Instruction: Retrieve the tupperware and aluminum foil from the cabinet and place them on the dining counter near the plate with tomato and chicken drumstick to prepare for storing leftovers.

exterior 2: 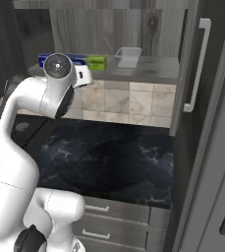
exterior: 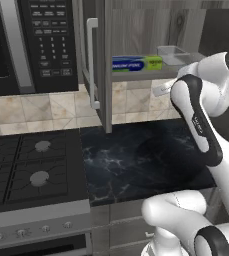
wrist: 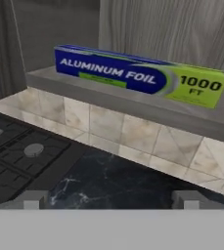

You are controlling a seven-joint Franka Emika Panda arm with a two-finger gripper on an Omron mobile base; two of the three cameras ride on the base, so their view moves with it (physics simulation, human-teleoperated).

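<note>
Aluminum foil (wrist: 138,75) and tupperware (exterior 2: 128,56): both on cabinet shelf (exterior 2: 148,73), unretrieved. Fingers (wrist: 31,199): apart, empty.

Open cabinet (exterior: 98,65), aluminum foil (exterior: 136,63) beside tupperware (exterior: 173,54) (both shelved), stove (exterior: 28,167) below.

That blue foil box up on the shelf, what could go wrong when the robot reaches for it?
1. The long dark blue aluminum foil box sits near the grey shelf's front edge; a clumsy approach might tip it off onto the black marbled counter.
2. The translucent rectangular tupperware stands close beside its lime-green end and could get bumped.
3. The open grey cabinet door hangs close by; the arm might clip it.
</note>
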